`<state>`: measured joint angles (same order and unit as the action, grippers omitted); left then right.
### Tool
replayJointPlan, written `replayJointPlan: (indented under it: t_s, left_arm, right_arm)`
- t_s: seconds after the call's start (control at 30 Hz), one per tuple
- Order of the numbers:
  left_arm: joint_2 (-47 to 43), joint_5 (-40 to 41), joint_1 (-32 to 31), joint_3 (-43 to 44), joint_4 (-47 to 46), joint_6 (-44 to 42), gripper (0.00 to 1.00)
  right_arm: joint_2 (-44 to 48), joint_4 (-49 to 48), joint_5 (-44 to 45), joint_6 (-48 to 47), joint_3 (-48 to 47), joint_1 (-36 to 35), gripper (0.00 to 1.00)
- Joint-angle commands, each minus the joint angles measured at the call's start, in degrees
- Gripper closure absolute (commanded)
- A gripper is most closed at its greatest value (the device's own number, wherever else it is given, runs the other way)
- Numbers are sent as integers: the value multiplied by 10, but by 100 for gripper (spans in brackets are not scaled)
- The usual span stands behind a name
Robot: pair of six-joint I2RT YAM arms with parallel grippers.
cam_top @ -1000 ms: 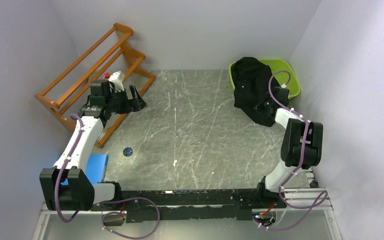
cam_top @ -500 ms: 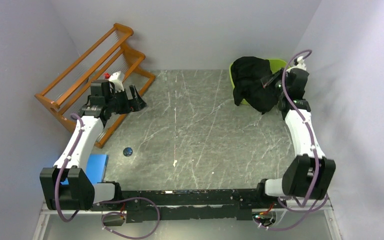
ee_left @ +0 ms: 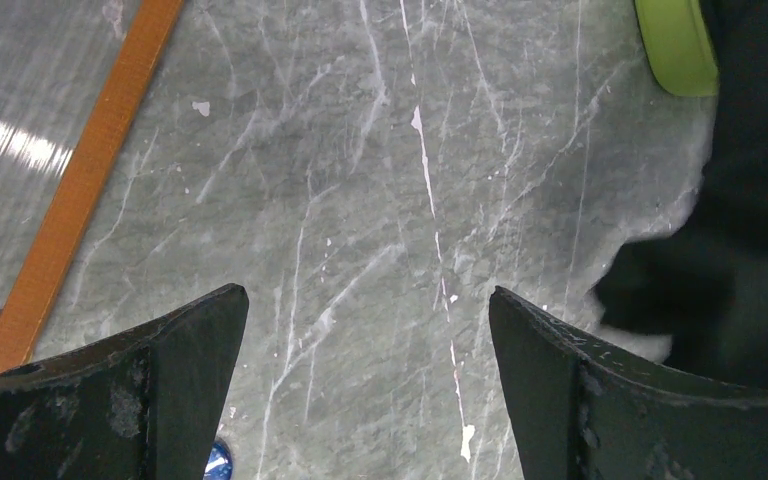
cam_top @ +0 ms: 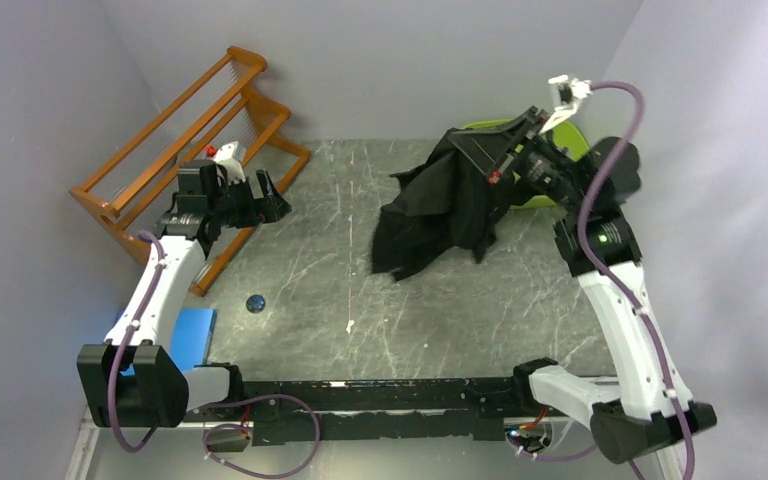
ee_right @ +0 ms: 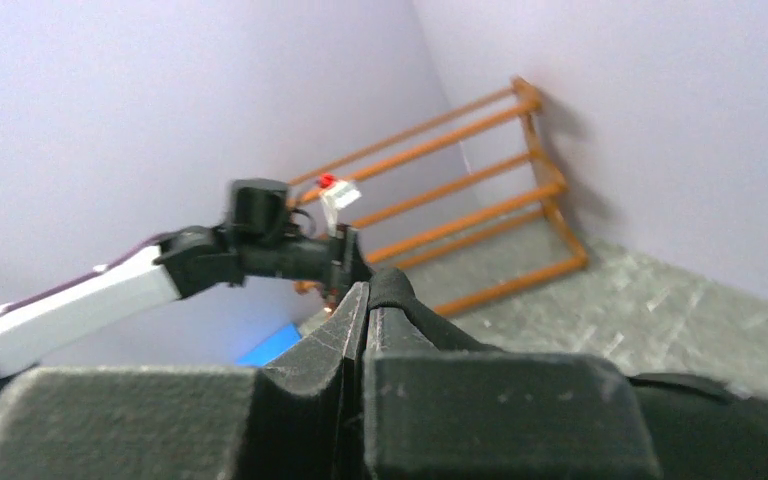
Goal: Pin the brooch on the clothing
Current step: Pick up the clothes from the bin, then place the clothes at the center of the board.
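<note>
The clothing (cam_top: 438,208) is a black shirt that hangs from my right gripper (cam_top: 501,160) and drapes down onto the grey table (cam_top: 360,260). In the right wrist view that gripper (ee_right: 368,292) is shut on a fold of the black fabric (ee_right: 396,288). The brooch (cam_top: 256,302), a small round blue thing, lies on the table at the near left; the left wrist view shows its edge (ee_left: 217,463). My left gripper (cam_top: 271,195) hangs open by the rack with nothing between its fingers (ee_left: 365,300). The shirt's edge (ee_left: 750,200) fills the right of that view.
A green basket (cam_top: 572,134) stands at the back right, partly behind the shirt and the right arm. An orange wooden rack (cam_top: 182,128) leans at the back left. A flat blue object (cam_top: 192,335) lies near the left arm's base. Walls close in on three sides.
The right gripper closed on the shirt, then rose and swung left, pulling it out of the green basket so it now hangs over the table. The left arm has not moved.
</note>
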<state>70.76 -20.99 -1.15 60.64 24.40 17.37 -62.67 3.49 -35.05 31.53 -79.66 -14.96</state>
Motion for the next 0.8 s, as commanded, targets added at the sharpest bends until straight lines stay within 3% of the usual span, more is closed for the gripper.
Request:
replayJointPlan:
  t_s: [0.0,0.13,0.2,0.27,0.4,0.6,0.77]
  left_arm:
    - [-17,2,1,-3,-19,3,4]
    - [-14,-11,1,-3,-23,5,4]
    - [-10,-18,1,-4,-24,6,4]
    - [-6,-28,1,-4,-25,7,4]
    - [5,-60,1,-3,-27,3,4]
    - [42,-94,-21,10,-9,14,4]
    - [87,-86,-114,29,17,28,4]
  right_arm:
    - [52,-104,-71,57,0,-12,100]
    - [66,-111,-85,66,42,-23,96]
    - [66,-95,-79,56,73,-23,75]
    - [60,-69,-79,42,94,-23,45]
    - [58,-11,-44,3,145,-23,16]
    - [63,52,71,-52,246,-22,11]
    - [56,101,213,-48,333,-11,10]
